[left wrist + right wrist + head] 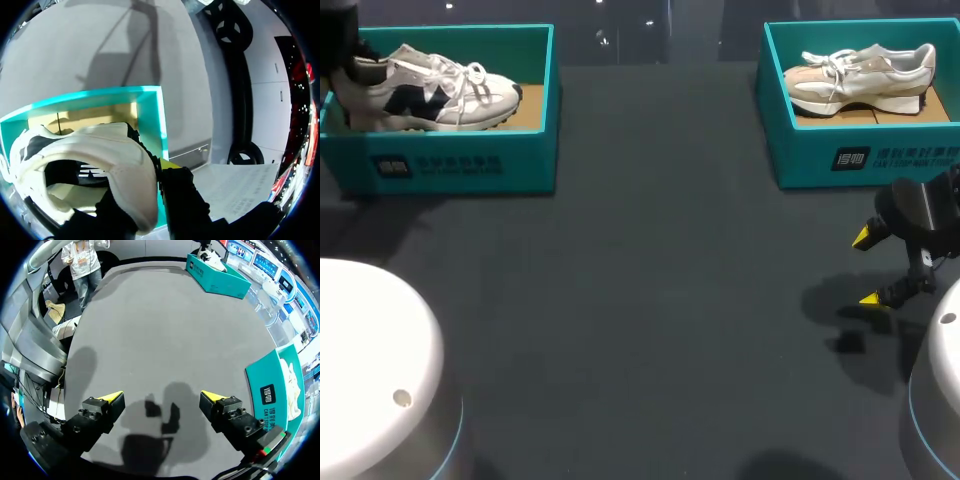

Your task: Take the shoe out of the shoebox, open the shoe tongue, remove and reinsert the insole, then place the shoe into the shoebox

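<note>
Overhead, two teal shoeboxes sit at the far edge of the dark surface (650,300), each with a black square logo and a line of characters printed on its front wall. In the left shoebox (450,165) the shoe (430,90), white with dark panels, lies with its long axis along the box, toe toward the middle of the surface and heel at the outer end, where the left hand (342,52) comes down over it. The right shoebox (860,160) holds a pale shoe (860,75) with its toe pointing inward. The right hand (866,268) hangs over the surface just in front of that box, fingers spread and released. From the left wrist, the left hand (155,175) grasps the shoe (100,150) by its heel collar, one finger inside the opening and one outside, over the left shoebox (150,115). From the right wrist, the right hand (161,397) is wide open above bare surface (165,330), with the right shoebox (267,395) and its black label just beside it.
</note>
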